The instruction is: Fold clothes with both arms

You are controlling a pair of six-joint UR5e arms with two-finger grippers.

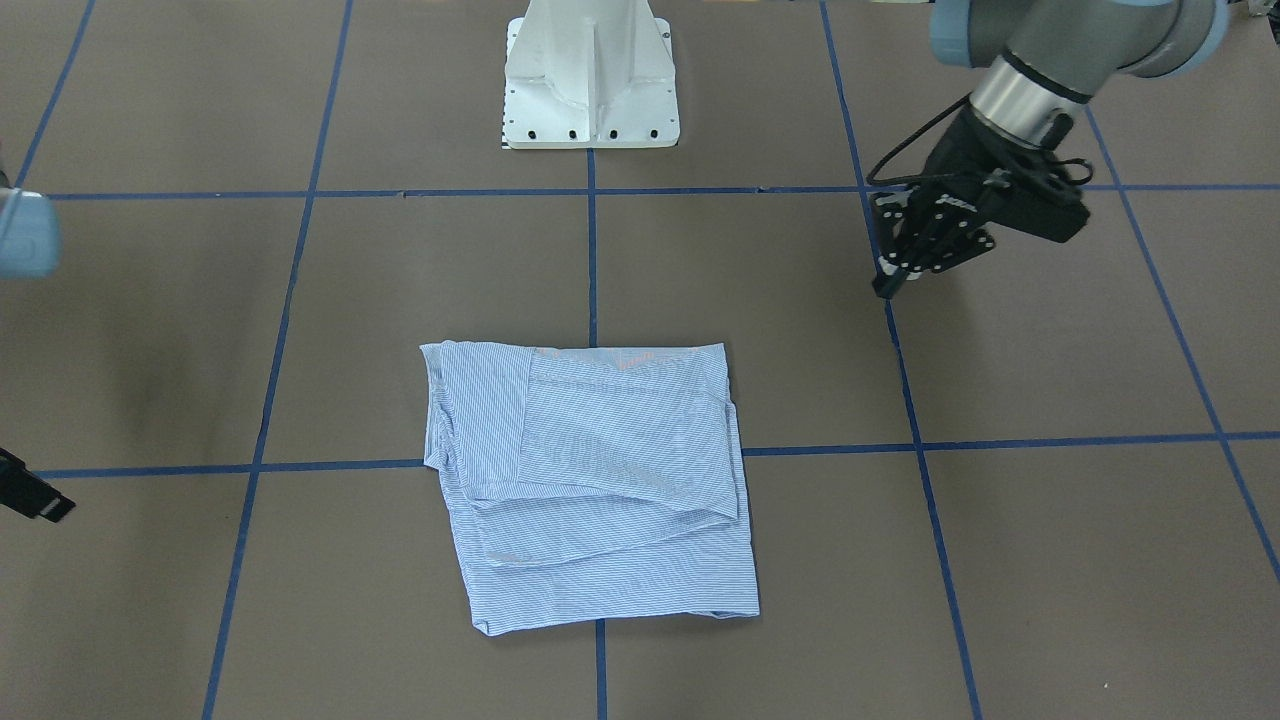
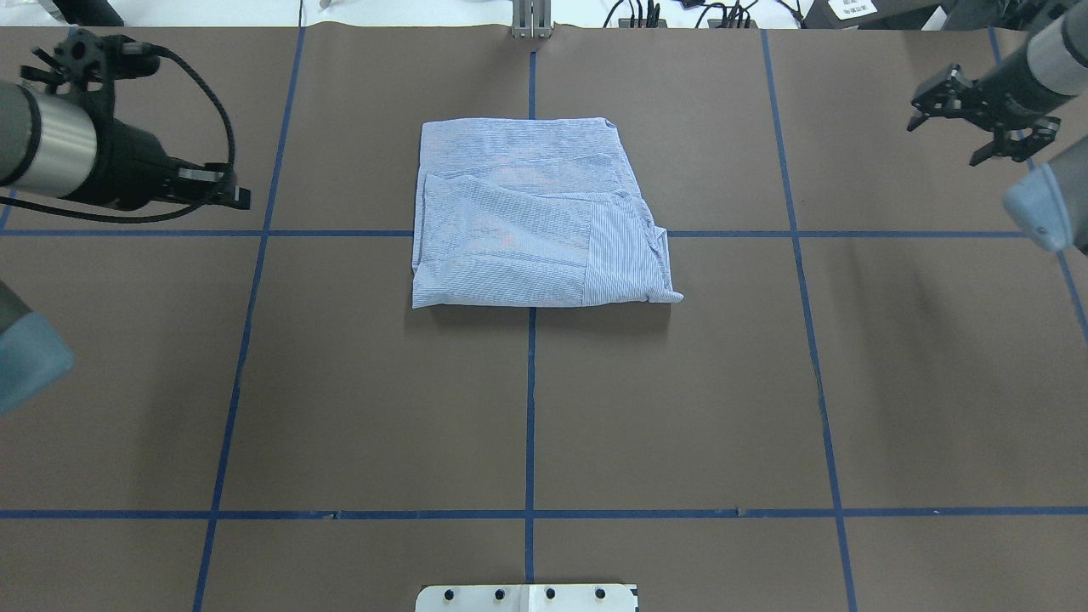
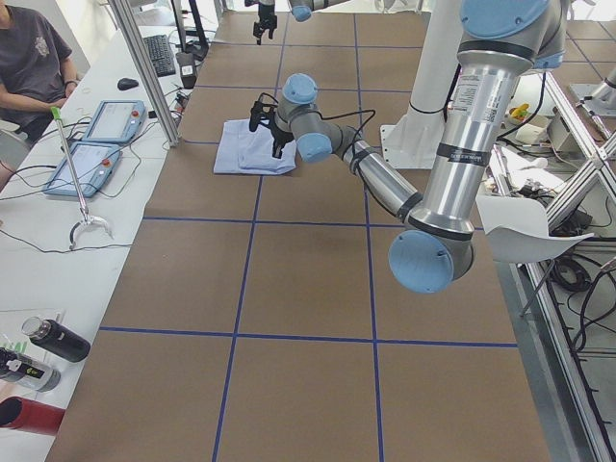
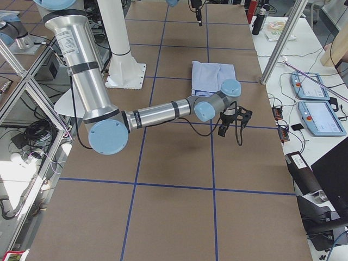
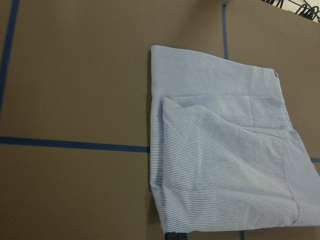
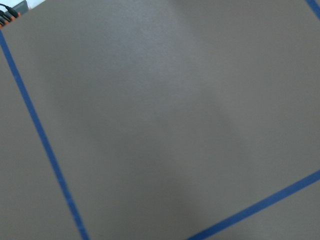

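Where the blue tape lines (image 2: 529,408) cross on the far half of the table (image 2: 340,382), the shirt (image 2: 527,212) lies folded, straddling the crossing, well apart from both arms. The table top is a matt brown sheet, flat and dull, and the tape divides it into large squares. A white metal pedestal base (image 1: 590,90) with bolt holes stands at the robot's edge. Aluminium frame posts (image 3: 144,67) rise beside the table. Beyond them, white benches carry two teach pendants (image 3: 96,140), a keyboard (image 3: 161,53), bottles (image 3: 53,339) and loose cables, and a person (image 3: 34,58) sits at one bench.

The shirt is thin cloth with fine blue-and-white stripes, folded into a rough rectangle of overlapping layers. Its edges are soft, and one corner pokes out toward the robot's right. The left gripper (image 1: 895,270), black and jointed on a silver wrist, hangs above bare table with its fingers drawn together on nothing. The right gripper (image 2: 943,141) hovers near the table's far right corner, its fingers spread and empty.
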